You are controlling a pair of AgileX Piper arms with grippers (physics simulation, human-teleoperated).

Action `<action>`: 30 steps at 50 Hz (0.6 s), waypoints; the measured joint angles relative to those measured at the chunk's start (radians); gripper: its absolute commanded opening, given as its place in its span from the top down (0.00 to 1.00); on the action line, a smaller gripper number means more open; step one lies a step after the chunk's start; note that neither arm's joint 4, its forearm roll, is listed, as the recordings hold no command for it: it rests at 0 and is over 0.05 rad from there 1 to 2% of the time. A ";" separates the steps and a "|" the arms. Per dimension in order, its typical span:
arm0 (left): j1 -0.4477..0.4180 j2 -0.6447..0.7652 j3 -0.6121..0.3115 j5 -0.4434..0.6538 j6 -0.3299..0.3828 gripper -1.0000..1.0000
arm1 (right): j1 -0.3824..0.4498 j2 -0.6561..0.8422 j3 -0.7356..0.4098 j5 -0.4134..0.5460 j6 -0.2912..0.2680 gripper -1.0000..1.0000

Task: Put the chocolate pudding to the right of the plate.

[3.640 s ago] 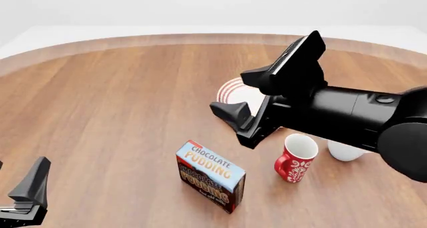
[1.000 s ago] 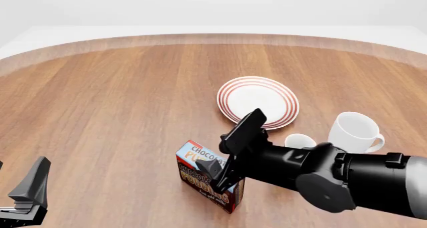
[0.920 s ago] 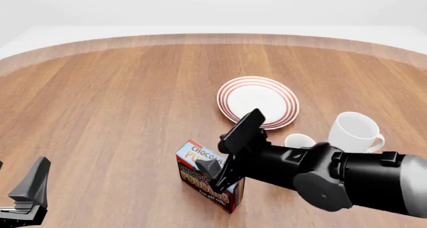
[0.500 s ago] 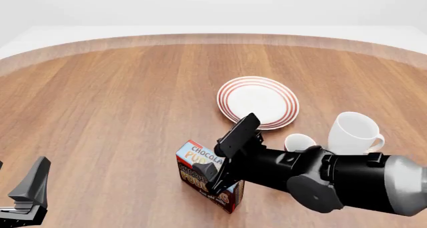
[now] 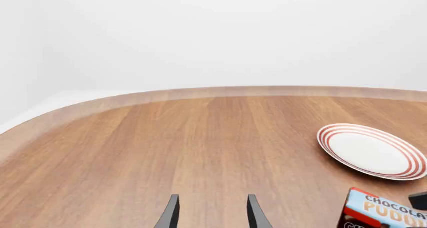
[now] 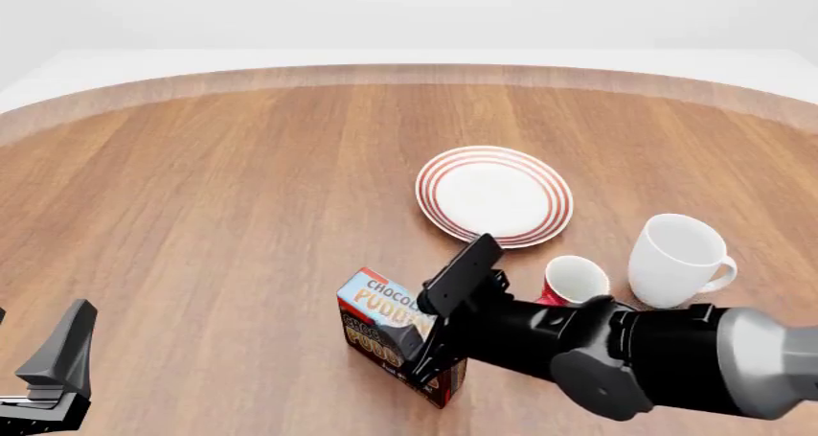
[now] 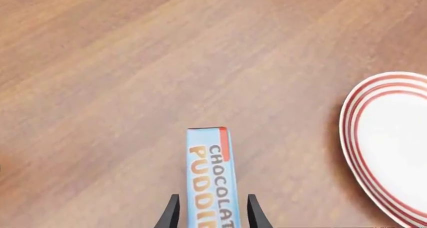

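The chocolate pudding (image 6: 378,313) is a small carton with a light blue top and dark brown sides, standing on edge near the table's front, in front and to the left of the plate (image 6: 493,195). The plate is white with red rings. My right gripper (image 6: 432,307) is open and low over the carton. In the right wrist view its fingertips (image 7: 173,212) stand either side of the pudding (image 7: 212,173) with small gaps, and the plate (image 7: 393,138) lies apart from it. My left gripper (image 6: 52,374) is open and empty at the front left, far from both.
A red patterned mug (image 6: 573,281) stands just right of the right arm, partly hidden by it. A plain white mug (image 6: 677,259) stands further right, in front and to the right of the plate. The left wrist view shows the plate (image 5: 370,150) and the carton (image 5: 383,213).
My right gripper has come down and slid along the carton, so its fingers now straddle it. The carton, the plate and the left arm have not moved.
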 measured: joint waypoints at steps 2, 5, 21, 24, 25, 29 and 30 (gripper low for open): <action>0.000 0.000 0.000 0.000 0.000 0.00 | 0.000 0.004 0.000 -0.002 0.001 0.00; 0.000 0.000 0.000 0.000 0.000 0.00 | -0.001 0.012 -0.001 -0.005 0.002 0.00; 0.000 0.000 0.000 0.000 0.000 0.00 | 0.002 0.053 0.001 -0.026 0.013 0.00; 0.000 0.000 0.000 0.000 0.000 0.00 | 0.004 0.063 0.003 -0.034 0.016 0.00; 0.000 0.000 0.000 0.000 0.000 0.00 | 0.004 0.066 0.004 -0.036 0.018 0.00; 0.000 0.000 0.000 0.000 0.000 0.00 | 0.007 0.082 0.003 -0.046 0.022 0.00; 0.000 0.000 0.000 0.000 0.000 0.00 | 0.007 0.084 0.003 -0.048 0.023 0.00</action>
